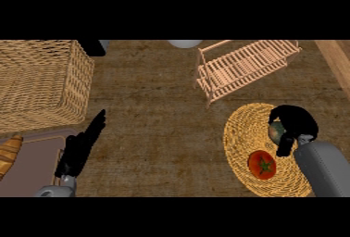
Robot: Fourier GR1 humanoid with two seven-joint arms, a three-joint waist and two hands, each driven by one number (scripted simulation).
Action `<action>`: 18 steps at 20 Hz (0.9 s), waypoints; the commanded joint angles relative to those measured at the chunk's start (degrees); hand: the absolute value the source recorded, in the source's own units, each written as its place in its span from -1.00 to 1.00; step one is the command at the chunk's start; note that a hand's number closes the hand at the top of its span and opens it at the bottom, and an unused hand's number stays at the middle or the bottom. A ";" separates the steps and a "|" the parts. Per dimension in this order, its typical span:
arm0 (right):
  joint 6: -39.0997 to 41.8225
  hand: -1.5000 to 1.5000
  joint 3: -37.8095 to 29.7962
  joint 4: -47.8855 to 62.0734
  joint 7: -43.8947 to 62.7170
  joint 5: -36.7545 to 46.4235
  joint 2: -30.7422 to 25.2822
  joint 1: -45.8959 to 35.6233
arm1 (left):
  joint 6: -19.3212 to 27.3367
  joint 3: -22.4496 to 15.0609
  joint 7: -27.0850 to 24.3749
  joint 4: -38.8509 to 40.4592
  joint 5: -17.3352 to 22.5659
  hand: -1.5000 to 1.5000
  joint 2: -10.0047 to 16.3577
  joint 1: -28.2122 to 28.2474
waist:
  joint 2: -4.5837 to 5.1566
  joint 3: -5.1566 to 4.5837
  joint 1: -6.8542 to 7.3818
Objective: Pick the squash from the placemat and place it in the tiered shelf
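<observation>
The robot's right hand (295,121) sits over the far part of the round woven placemat (239,126) at the right of the counter (157,120). Its black fingers curl down around the squash (275,132), a small greenish thing of which only the left side shows from under the hand. The squash is on or just above the placemat; the steep view does not show which. The thumb side of the grip is hidden, so the hold appears closed around the squash rather than plainly shown.

A red tomato (262,165) with a green top lies on the same placemat, nearer the robot and just beside the right forearm.

The tiered shelf (245,65), made of pale wooden slats, stands beyond the placemat toward the far edge of the counter, apart from the hand and the squash.

The left hand (80,149) shows at the lower left with its fingers straight and holding nothing, pointing away from the robot toward the near corner of a large wicker basket (41,83). Beside it, at the left edge, a piece of bread (8,156) lies on a brownish tray (34,171).
</observation>
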 commanded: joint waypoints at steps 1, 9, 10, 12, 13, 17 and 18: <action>-2.26 1.00 -0.98 5.03 -3.62 1.86 1.28 -1.92 | 1.59 -1.48 4.13 -2.74 -1.94 0.00 -2.64 -0.54 | 0.18 0.30 0.14; -6.07 1.00 -1.83 -7.32 1.87 5.32 2.61 3.23 | -1.89 1.59 1.84 -1.99 -0.07 0.00 -1.39 0.43 | 0.11 0.27 -0.16; -5.48 1.00 -3.22 -7.16 -4.48 3.19 -0.16 4.43 | -2.93 2.13 -0.53 -1.69 -0.68 0.00 0.17 2.19 | 0.12 0.28 -0.14; -4.38 1.00 -7.04 -2.59 -16.36 -1.82 -7.51 2.09 | -2.14 1.27 -2.47 -1.70 -1.34 0.00 -0.16 3.83 | 0.20 0.30 0.01; -4.68 1.00 -8.02 -2.13 -20.24 -3.81 -8.29 2.99 | -2.85 2.37 2.09 -3.99 0.88 0.00 -0.17 0.96 | 0.18 0.33 -0.09; -0.89 1.00 -13.20 1.15 -34.10 -9.68 -16.61 1.76 | -1.54 1.28 -1.09 -1.40 -1.91 0.00 -0.54 2.24 | 0.29 0.32 -0.09; 2.43 1.00 -14.79 -0.42 -33.34 -11.39 -17.88 0.61 | -1.06 1.40 -3.20 -2.63 -1.66 0.00 -1.01 5.60 | 0.14 0.29 0.03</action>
